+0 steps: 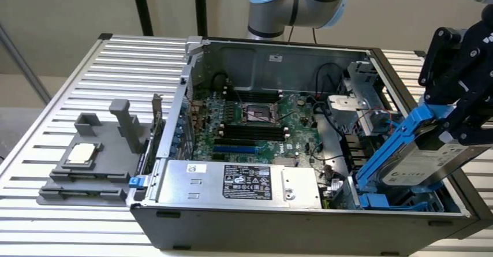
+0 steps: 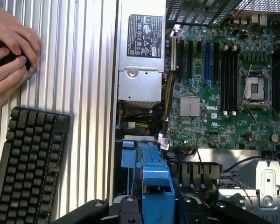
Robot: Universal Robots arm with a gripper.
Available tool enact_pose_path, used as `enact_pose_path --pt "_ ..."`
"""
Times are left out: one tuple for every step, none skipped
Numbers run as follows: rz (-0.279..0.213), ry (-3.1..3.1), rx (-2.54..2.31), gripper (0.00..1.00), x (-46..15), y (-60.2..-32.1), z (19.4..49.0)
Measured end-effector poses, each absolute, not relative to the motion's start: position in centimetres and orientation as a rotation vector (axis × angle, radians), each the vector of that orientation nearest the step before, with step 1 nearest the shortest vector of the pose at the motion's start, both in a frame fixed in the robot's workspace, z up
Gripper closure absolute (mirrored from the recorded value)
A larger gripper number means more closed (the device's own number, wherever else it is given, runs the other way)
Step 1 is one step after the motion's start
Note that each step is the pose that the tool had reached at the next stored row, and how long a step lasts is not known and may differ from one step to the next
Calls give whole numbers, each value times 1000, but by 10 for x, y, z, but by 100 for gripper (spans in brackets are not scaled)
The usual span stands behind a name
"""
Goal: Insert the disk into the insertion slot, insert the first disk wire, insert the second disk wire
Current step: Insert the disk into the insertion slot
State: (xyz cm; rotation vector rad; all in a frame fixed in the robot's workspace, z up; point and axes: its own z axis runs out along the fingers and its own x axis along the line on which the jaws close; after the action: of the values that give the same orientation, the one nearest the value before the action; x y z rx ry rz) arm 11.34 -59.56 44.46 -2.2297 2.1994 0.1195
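Claw (image 1: 454, 131) clamped on the upper end of the disk (image 1: 422, 166), black fingers on either side of its bright blue frame (image 1: 393, 147). From the wrist, the same grip (image 2: 156, 207) closed around the blue frame (image 2: 155, 179), pointing down into the open computer case.

Disk held tilted, label side toward the exterior camera, at the near right corner of the case (image 1: 308, 228). Lower end down at the mouth of the slot (image 1: 389, 201), with its blue clips, not lying flat inside it; contact there hard to tell.

Just left of the slot, along the near wall, silver power box (image 1: 239, 182) with black label, also seen from the wrist (image 2: 142, 56). Beyond it, green circuit board (image 1: 254, 124) with empty processor socket and dark memory slots (image 2: 224, 84).

Farther out, ribbed metal table (image 1: 131, 55) under the case. On it, at the exterior view's left, grey holder (image 1: 85, 164) carrying a small square chip. Robot arm (image 1: 297, 3) behind the far wall of the case.

On the table outside the case, on the power box's side, black keyboard (image 2: 30, 168) and a person's hands (image 2: 11, 51) closed around something small and dark.
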Motion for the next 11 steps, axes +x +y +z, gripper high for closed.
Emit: enact_pose_path --pt "120 2198 -2230 67 113 -596 444" --pt "121 2196 -2232 67 113 -596 444" --pt "122 2194 -2233 67 113 -596 443" --pt "123 2192 -2234 67 113 -596 443" --pt "123 2190 -2235 67 113 -596 442" --pt "124 2188 -2236 67 113 -597 442" --pt "125 2187 -2238 67 114 -597 441" --pt "125 2185 -2239 67 113 -597 441" --pt "126 2183 -2240 67 114 -597 440" --pt "127 2181 -2241 67 113 -597 439" --pt "128 2179 -2242 67 113 -598 439"
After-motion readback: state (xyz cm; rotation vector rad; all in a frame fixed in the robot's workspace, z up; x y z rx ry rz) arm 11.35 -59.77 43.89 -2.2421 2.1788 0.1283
